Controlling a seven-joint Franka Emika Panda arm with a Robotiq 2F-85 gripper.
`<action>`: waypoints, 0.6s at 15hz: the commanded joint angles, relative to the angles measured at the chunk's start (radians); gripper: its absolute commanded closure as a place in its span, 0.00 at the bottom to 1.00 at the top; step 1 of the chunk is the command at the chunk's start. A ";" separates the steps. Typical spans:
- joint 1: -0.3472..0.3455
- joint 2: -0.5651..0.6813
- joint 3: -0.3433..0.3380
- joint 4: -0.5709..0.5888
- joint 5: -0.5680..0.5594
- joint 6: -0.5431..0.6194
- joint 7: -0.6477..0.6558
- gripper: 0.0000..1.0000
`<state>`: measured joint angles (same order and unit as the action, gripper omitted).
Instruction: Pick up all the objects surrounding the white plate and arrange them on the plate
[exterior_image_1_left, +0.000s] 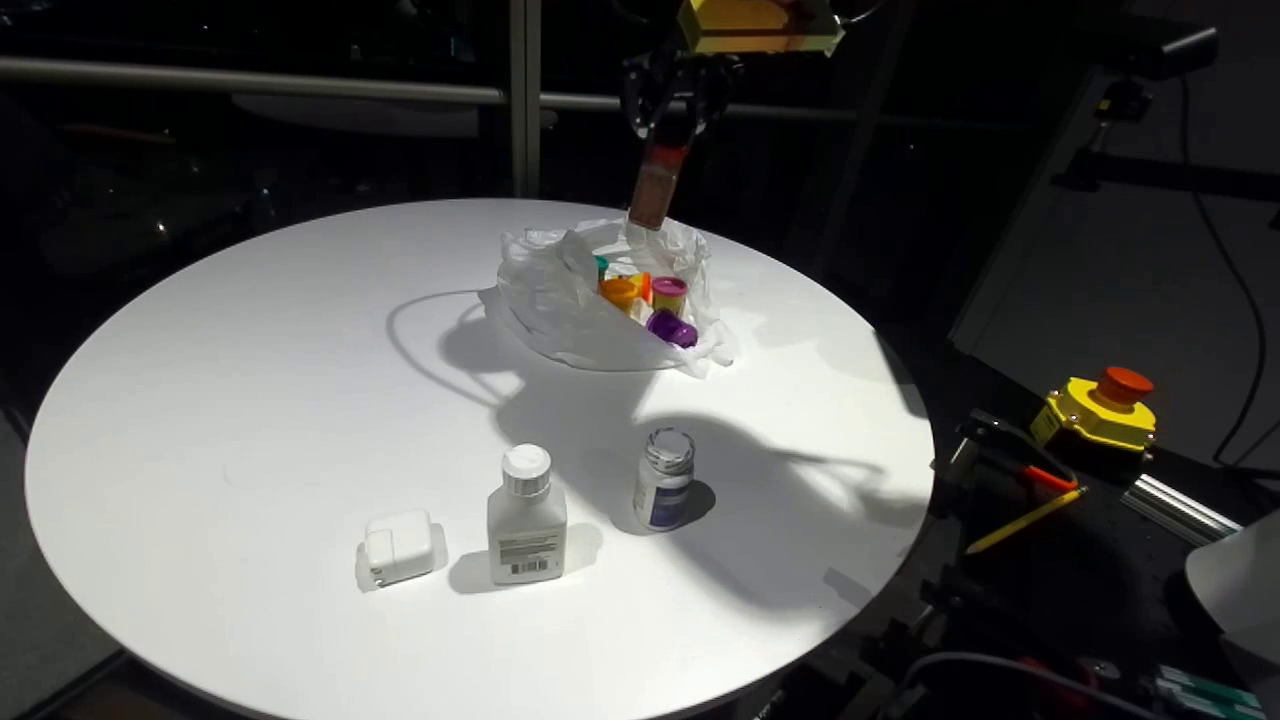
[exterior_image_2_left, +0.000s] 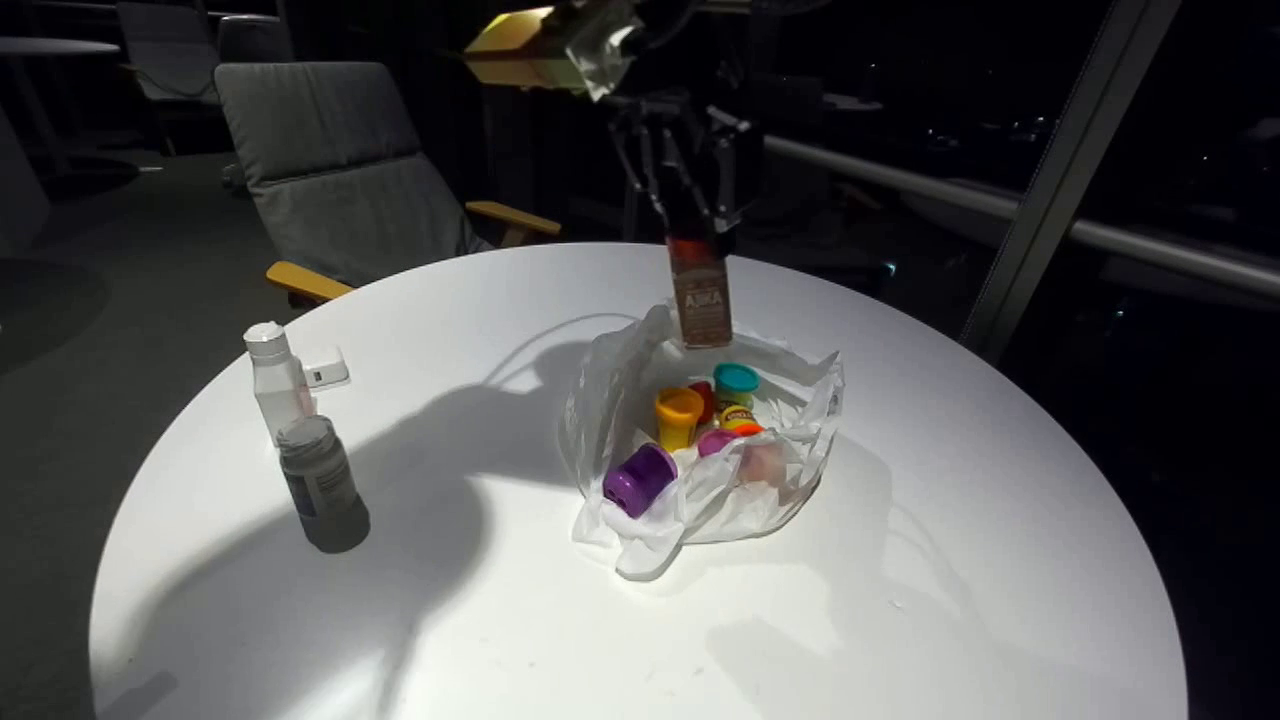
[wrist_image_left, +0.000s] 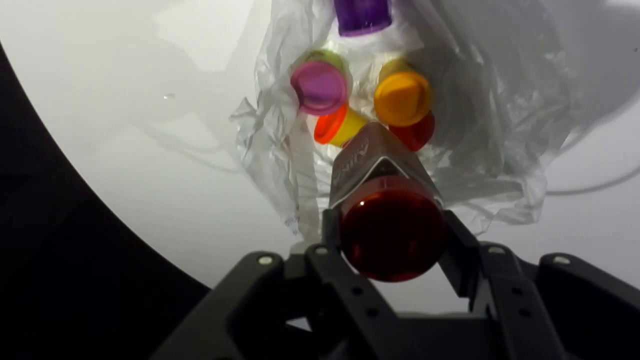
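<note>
Round white tabletop (exterior_image_1_left: 250, 380) | fingers (wrist_image_left: 462, 265) clasping red-capped container (exterior_image_2_left: 703, 300) | teal-lidded cup (exterior_image_2_left: 736, 382) seen only in both exterior views

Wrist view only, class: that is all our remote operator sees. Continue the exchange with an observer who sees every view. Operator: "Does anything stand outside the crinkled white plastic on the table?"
Observer: Yes, in an exterior view: a boxy white bottle, a round white bottle and a white block.
Operator: Does the red-topped container I hold hide anything?
Observer: Yes, a teal-lidded cup inside the crinkled white plastic.
Operator: Does the red-topped container touch that cup?
Observer: No. Both exterior views show a gap between them.
</note>
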<state>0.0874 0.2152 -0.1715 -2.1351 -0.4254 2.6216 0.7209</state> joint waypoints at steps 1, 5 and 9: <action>-0.040 0.136 0.005 0.162 0.060 0.020 -0.050 0.76; -0.056 0.267 0.002 0.281 0.153 0.019 -0.091 0.76; -0.046 0.383 -0.028 0.376 0.206 0.012 -0.090 0.76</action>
<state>0.0329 0.5115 -0.1745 -1.8630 -0.2595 2.6310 0.6489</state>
